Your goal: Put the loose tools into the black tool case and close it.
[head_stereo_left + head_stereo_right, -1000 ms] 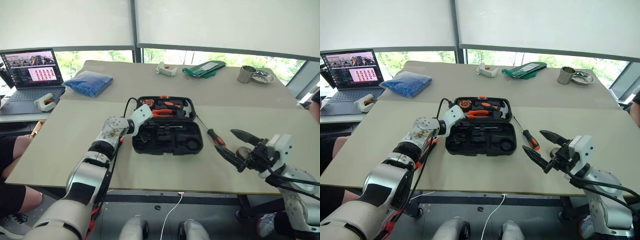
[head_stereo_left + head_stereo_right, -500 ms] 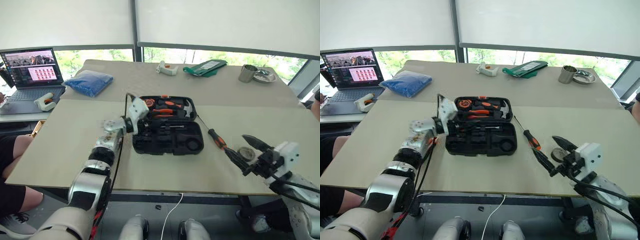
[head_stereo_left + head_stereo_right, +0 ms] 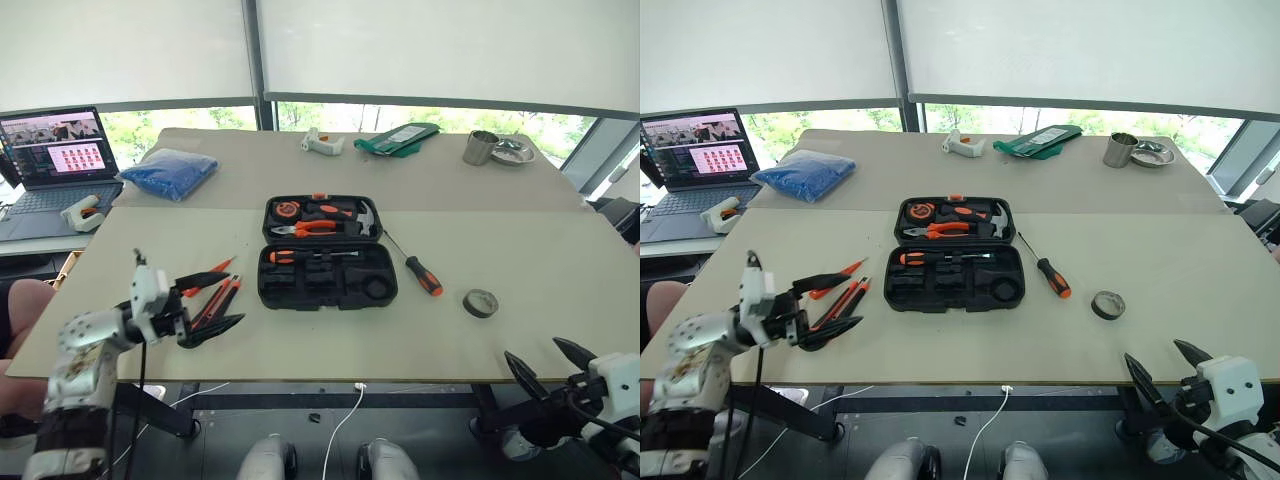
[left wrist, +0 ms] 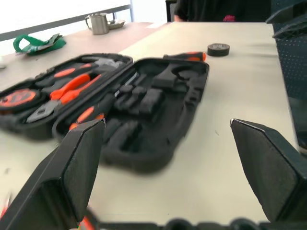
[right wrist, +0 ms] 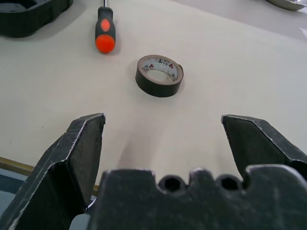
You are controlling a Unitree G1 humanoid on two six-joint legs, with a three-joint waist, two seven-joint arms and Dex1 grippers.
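Observation:
The black tool case (image 3: 385, 290) lies open mid-table, with one orange-and-black screwdriver (image 3: 300, 256) set in its near half. A second screwdriver (image 3: 420, 272) lies just right of the case, and the grey tape roll (image 3: 481, 302) lies farther right. Left of the case rest the slim orange tester screwdriver (image 3: 848, 268) and the utility knife (image 3: 845, 298). My left gripper (image 3: 236, 296) hovers open over these two, holding nothing. My right gripper (image 3: 537, 352) hangs open and empty past the table's front edge, facing the tape roll (image 5: 159, 75).
Pliers, a hammer and a tape measure sit in the case's far half (image 3: 320, 216). A laptop (image 3: 55, 150) and a blue bag (image 3: 175, 168) are at the far left. A green pouch (image 3: 400, 138), a metal cup (image 3: 481, 147) and a dish (image 3: 510, 150) stand along the far edge.
My left gripper has opened and pulled back from the case's left side toward the near left. The right gripper has dropped back past the front edge, still open. The camera view has shifted.

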